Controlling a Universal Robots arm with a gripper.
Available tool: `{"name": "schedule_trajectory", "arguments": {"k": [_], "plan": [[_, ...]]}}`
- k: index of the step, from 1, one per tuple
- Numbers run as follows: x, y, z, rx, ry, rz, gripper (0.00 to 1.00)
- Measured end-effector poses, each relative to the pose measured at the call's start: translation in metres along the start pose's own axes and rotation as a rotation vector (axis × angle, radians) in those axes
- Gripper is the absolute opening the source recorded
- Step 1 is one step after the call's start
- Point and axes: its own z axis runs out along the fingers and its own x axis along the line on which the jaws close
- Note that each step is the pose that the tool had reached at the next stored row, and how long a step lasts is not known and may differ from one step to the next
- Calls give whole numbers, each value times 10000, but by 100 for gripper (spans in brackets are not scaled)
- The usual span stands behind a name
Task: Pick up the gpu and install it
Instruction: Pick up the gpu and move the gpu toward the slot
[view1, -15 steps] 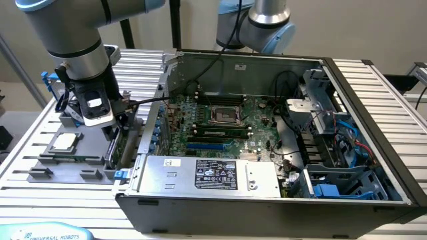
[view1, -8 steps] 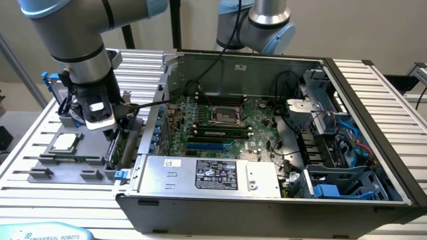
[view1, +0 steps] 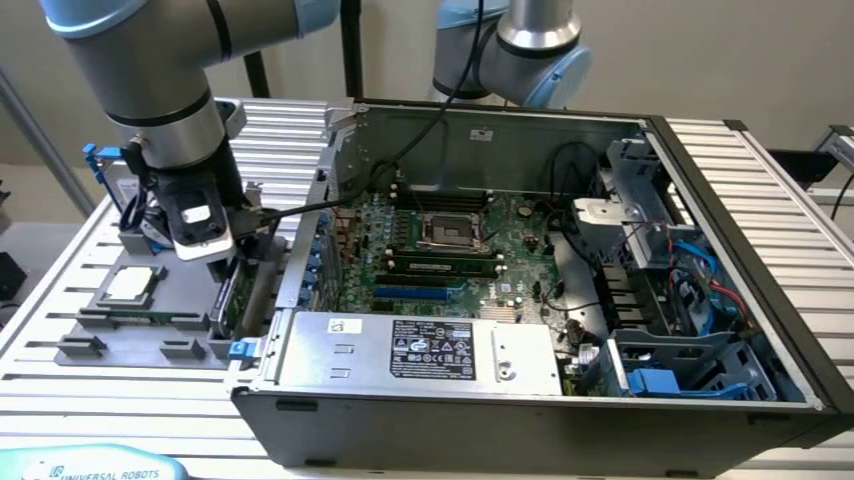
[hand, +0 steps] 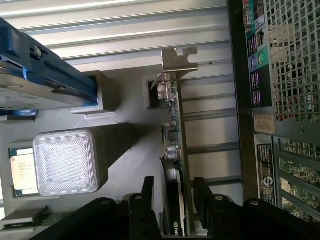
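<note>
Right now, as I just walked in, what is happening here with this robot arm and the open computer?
The robot arm's gripper hangs over the gpu, a thin dark expansion card with a silver metal end bracket. The card stands on its edge in a grey holder tray beside the open dark metal computer case. The black fingers are open, one on each side of the card, and do not clamp it. The card is not yet lifted or installed.

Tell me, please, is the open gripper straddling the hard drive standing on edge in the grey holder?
Not the hard drive: the wrist view shows the open gripper straddling the gpu, standing on edge in the grey holder.
</note>
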Motion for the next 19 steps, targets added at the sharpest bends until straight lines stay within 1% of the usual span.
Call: {"name": "schedule_trajectory", "arguments": {"k": [1, 3, 4, 12, 13, 15, 16, 19], "plan": [[0, 3, 2, 2, 0, -14, 40], [0, 9, 4, 8, 1, -54, 40], [0, 12, 5, 10, 2, -76, 33], [-2, 23, 25, 17, 11, -234, 33], [-1, 23, 25, 20, 16, -237, 31], [-2, 23, 26, 21, 28, -238, 31], [-2, 23, 27, 21, 27, -238, 27], [-2, 23, 30, 28, 36, -238, 27]]}}
